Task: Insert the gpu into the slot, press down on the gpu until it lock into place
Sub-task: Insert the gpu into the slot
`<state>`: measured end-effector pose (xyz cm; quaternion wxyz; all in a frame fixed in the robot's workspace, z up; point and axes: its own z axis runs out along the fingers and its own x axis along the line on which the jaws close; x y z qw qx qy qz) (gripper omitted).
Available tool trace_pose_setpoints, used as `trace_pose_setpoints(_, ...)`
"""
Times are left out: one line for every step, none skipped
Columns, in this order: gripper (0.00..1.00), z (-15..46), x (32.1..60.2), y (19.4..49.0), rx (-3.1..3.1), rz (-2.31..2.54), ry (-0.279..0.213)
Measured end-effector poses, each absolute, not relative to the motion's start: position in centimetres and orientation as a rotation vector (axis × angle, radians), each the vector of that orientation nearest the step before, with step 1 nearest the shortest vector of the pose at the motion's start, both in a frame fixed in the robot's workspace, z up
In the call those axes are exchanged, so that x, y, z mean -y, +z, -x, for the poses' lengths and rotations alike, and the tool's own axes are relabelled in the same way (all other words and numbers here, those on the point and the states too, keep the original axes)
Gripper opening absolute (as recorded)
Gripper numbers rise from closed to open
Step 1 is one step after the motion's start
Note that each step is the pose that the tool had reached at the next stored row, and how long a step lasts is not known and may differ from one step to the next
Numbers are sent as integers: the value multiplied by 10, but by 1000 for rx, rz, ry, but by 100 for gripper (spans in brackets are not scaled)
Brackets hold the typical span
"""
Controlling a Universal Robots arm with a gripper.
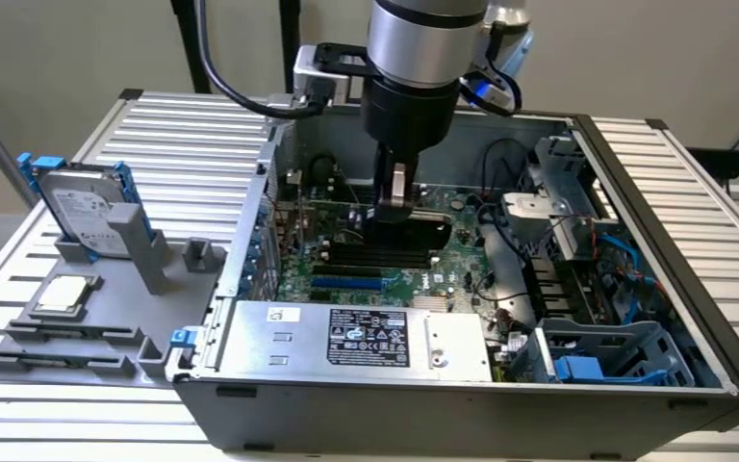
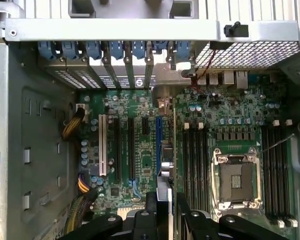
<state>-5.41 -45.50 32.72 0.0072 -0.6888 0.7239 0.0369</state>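
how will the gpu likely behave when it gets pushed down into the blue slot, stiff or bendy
Probably stiff: the gpu, gripped edge-on in the end effector, looks like a flat rigid card. Standing on its thin edge in line with the slot, it could tilt if pushed off-centre.

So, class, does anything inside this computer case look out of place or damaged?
Nothing looks damaged. The processor socket sits empty, and the gpu, held by the gripper, is above the blue slot, not seated in it.
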Motion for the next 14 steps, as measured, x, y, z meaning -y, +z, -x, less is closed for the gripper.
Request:
trace_pose_setpoints(26,55,455,325,-2260,2158,116)
trace_pose_setpoints(26,55,455,324,-2257,2161,115)
trace_pose_setpoints(26,56,455,322,-2253,2164,114)
trace_pose_setpoints(26,57,455,320,-2250,2166,112)
trace_pose_setpoints(26,57,456,319,-2246,2171,112)
trace_pose_setpoints(26,57,456,319,-2244,2173,112)
trace_pose_setpoints(26,57,456,319,-2244,2174,111)
trace_pose_setpoints(26,57,456,319,-2244,2174,111)
trace_pose_setpoints(26,57,456,319,-2244,2174,111)
trace_pose_setpoints(26,57,456,319,-2244,2174,111)
trace_pose_setpoints(26,57,456,319,-2244,2174,111)
trace_pose_setpoints(26,57,456,319,-2244,2174,111)
trace_pose_setpoints(26,57,456,319,-2244,2174,111)
trace_pose_setpoints(26,57,456,319,-2244,2174,111)
